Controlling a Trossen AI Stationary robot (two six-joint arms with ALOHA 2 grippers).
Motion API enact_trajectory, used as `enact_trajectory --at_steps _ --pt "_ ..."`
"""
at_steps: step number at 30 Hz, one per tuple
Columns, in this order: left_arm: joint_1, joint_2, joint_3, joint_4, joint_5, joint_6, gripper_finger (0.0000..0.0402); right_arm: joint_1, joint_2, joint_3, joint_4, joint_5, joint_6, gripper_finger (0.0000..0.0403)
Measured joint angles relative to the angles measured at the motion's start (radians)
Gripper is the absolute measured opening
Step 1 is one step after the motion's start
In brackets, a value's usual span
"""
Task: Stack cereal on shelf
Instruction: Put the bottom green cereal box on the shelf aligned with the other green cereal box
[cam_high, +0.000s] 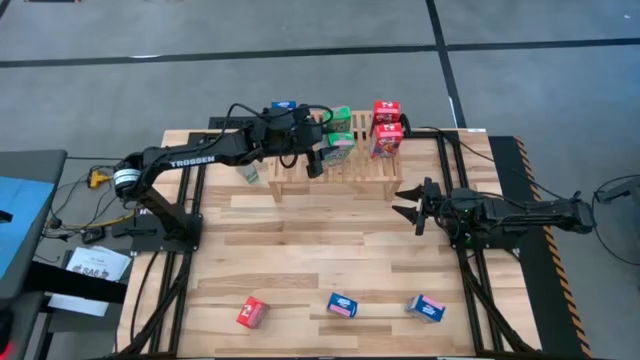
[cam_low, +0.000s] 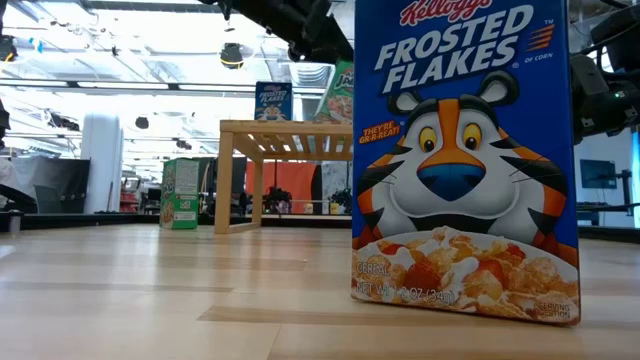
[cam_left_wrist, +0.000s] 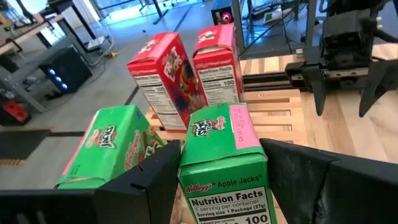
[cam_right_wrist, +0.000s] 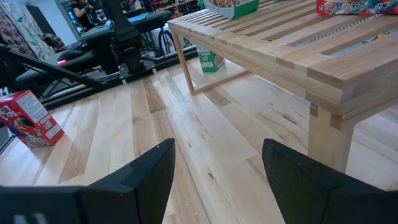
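Left tool (cam_high: 314, 160) is over the shelf (cam_high: 335, 172), fingers closed on a green cereal box (cam_left_wrist: 222, 163) standing between them. A second green box (cam_left_wrist: 109, 147) leans just beside it; two red boxes (cam_left_wrist: 186, 74) stand just beyond. Right tool (cam_high: 412, 204), fingers apart and empty, hovers above the surface (cam_high: 320, 260) beside the shelf's end.

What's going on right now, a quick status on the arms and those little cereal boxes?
Left gripper shut on green cereal box over the shelf. Right gripper open, empty, waiting beside shelf. Three boxes at the near table edge. Nothing in the way.
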Motion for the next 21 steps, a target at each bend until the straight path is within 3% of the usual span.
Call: enact_trajectory --at_steps 21 --pt "0.024 0.018 -0.007 0.191 0.041 0.012 0.0184 0.0 0.0 0.0 0.0 0.0 0.0 0.0266"
